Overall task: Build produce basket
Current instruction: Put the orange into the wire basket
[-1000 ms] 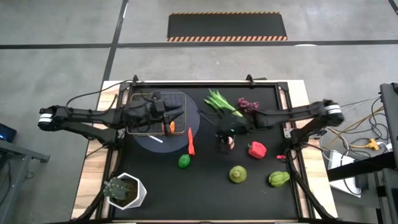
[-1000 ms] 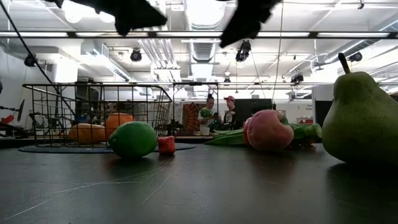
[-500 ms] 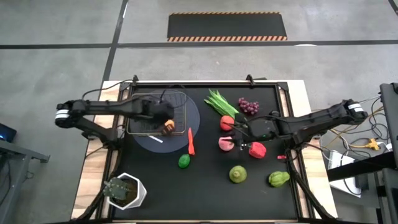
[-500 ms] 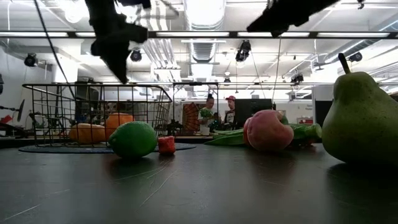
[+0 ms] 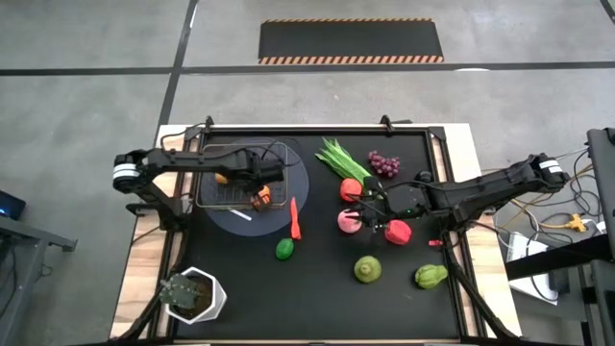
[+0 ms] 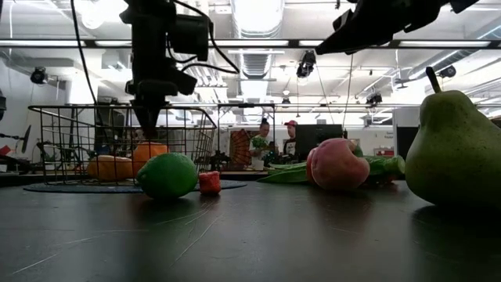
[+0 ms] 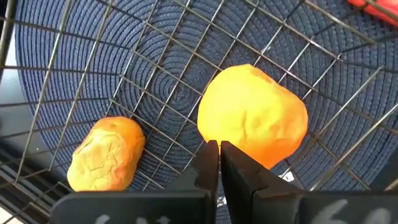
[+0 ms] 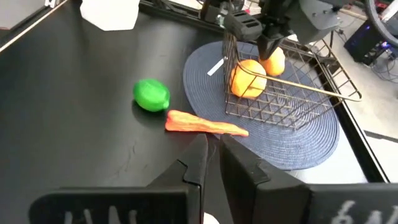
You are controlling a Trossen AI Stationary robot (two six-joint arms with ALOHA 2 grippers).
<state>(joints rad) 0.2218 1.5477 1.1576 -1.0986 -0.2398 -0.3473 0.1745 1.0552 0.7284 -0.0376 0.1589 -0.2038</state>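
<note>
— While 2 orange pieces [image 7: 252, 121] sit inside the basket [image 5: 216, 197], how much of the produce is packed?

— Only those 2, as far as I can see. One is round, the other [image 7: 106, 154] lumpier, lying apart on the wire floor. The basket stands on the round woven mat [image 5: 300, 192] at the table's left.

— And what is left outside?

— Plenty. A thin red chili [image 5: 295, 218] lies across the mat's edge, a lime [image 5: 284, 249] just beyond it. Farther right: the leafy stalk [image 5: 341, 159], purple grapes [image 5: 384, 164], a red fruit [image 5: 351, 189], a pink one [image 5: 348, 222], a red pepper [image 5: 398, 231], a green pear [image 5: 367, 268] and a green gourd [image 5: 430, 277]. I count 9 pieces still on the table.

— What are the arms doing?

— The left gripper [image 7: 214, 163] hangs over the basket, fingers pressed together, empty, above the round orange. The right gripper [image 5: 370, 213] is among the pink and red pieces, fingers clenched with nothing between them.

— So, early days?

— I'd judge so.
</note>
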